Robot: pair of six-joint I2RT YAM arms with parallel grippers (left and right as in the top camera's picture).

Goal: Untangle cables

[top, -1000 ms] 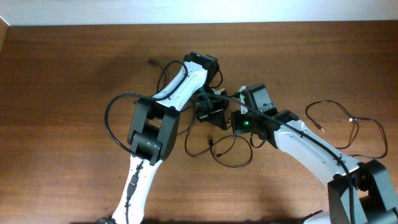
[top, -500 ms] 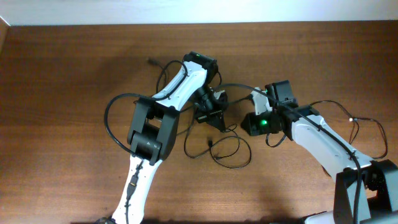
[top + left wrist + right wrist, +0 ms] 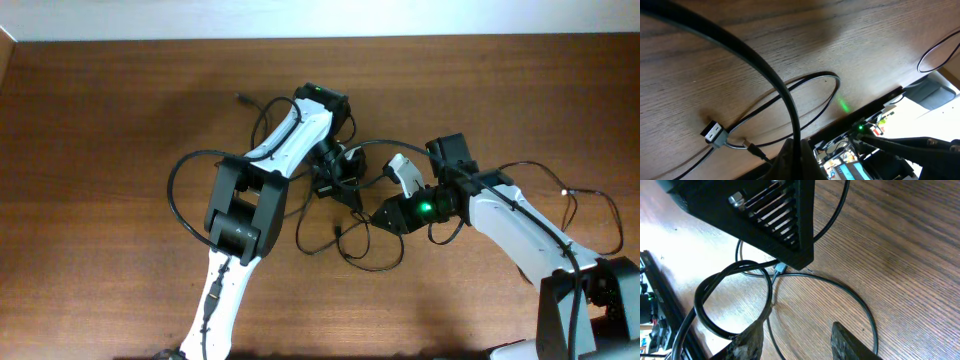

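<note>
The cables (image 3: 352,243) are thin black wires lying in loose loops on the wooden table between the two arms. My left gripper (image 3: 338,186) is shut on one black cable (image 3: 765,75), which rises from its fingertips (image 3: 795,160). A grey USB plug (image 3: 713,132) and a thin loop (image 3: 816,80) lie just beyond it. My right gripper (image 3: 386,214) is open, low over the loops to the right of the left gripper. In the right wrist view a black cable loop (image 3: 735,295) lies against the left finger, and a thin wire (image 3: 860,305) curves between the open fingers (image 3: 797,341).
Another thin black cable (image 3: 565,195) with metal-tipped ends lies loose at the right. A cable end (image 3: 243,98) pokes out at the upper left behind the left arm. The left gripper's black body (image 3: 765,215) hangs close to the left of the right gripper.
My right gripper pulled back to the right from beside the left gripper, then turned and came down left toward the loops. The left gripper has stayed put, still holding its cable.
</note>
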